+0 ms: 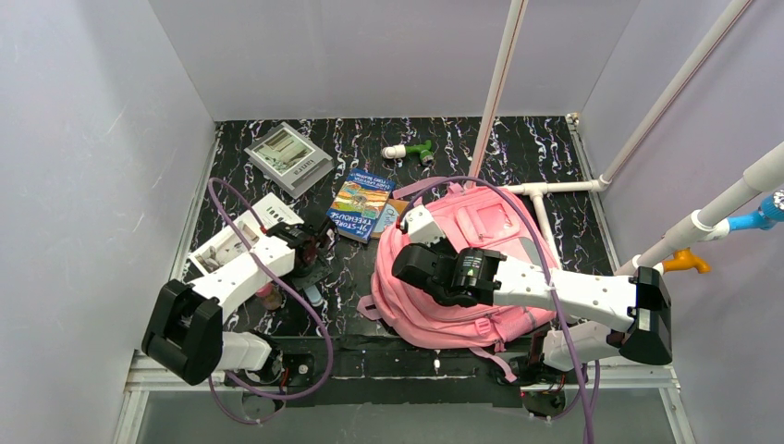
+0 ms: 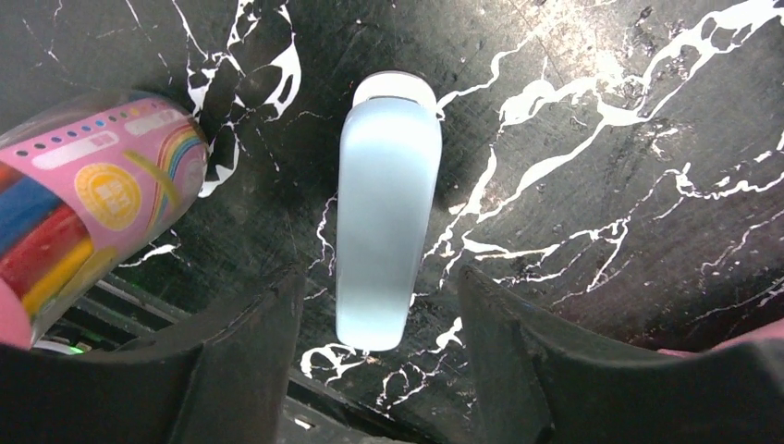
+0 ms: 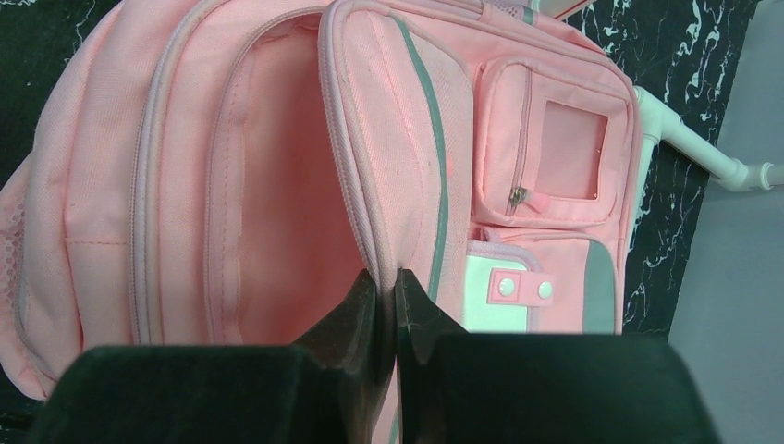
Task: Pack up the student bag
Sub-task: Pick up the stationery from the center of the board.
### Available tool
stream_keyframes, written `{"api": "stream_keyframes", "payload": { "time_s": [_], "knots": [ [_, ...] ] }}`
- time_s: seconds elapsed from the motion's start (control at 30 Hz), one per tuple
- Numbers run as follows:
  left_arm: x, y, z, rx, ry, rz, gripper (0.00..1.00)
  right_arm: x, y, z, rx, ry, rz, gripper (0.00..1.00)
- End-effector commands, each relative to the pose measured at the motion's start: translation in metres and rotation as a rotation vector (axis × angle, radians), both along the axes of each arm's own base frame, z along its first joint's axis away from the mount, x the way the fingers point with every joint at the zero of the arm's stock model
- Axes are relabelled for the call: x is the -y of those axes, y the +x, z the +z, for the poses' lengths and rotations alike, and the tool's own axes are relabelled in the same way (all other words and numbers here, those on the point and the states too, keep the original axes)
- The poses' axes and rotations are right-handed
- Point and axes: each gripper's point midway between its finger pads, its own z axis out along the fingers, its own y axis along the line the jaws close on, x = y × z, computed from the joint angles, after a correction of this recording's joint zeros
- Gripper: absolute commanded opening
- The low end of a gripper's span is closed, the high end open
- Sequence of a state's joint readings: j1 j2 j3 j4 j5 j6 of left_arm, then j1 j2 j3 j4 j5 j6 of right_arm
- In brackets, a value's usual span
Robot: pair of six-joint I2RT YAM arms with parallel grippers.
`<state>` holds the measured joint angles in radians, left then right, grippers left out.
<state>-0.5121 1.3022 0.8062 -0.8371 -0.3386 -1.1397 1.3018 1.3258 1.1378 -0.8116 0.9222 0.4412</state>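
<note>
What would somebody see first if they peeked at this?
The big pink student bag, lying right of centre, with the right pincer shut on the edge of its open compartment. Next, the open left pincer over a pale blue object on the black marbled table.

Book cover (image 1: 362, 204) with title partly legible, "TREEHOUSE", print on grey box (image 1: 288, 157) too small to read

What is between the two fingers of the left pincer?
A pale blue stick with a white cap lies on the table between the fingers of the open left pincer; the left wrist view shows it.
</note>
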Motion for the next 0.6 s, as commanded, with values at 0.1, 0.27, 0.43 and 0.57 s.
{"api": "stream_keyframes", "payload": {
  "time_s": [0.1,0.27,0.43,0.57],
  "knots": [
    [-0.014,0.005,-0.012,0.022,0.077,0.017,0.56,-0.008,0.009,0.027,0.059,0.105,-0.021,0.01],
    [-0.013,0.008,-0.012,0.023,0.083,0.004,0.43,-0.007,0.008,0.027,0.058,0.109,-0.021,0.01],
    [-0.009,0.011,-0.003,0.05,0.054,-0.026,0.26,-0.006,0.009,0.03,0.072,0.121,-0.024,0.01],
    [0.006,0.02,0.02,0.11,-0.03,-0.089,0.12,-0.005,0.009,0.031,0.076,0.125,-0.026,0.01]
  ]
}}
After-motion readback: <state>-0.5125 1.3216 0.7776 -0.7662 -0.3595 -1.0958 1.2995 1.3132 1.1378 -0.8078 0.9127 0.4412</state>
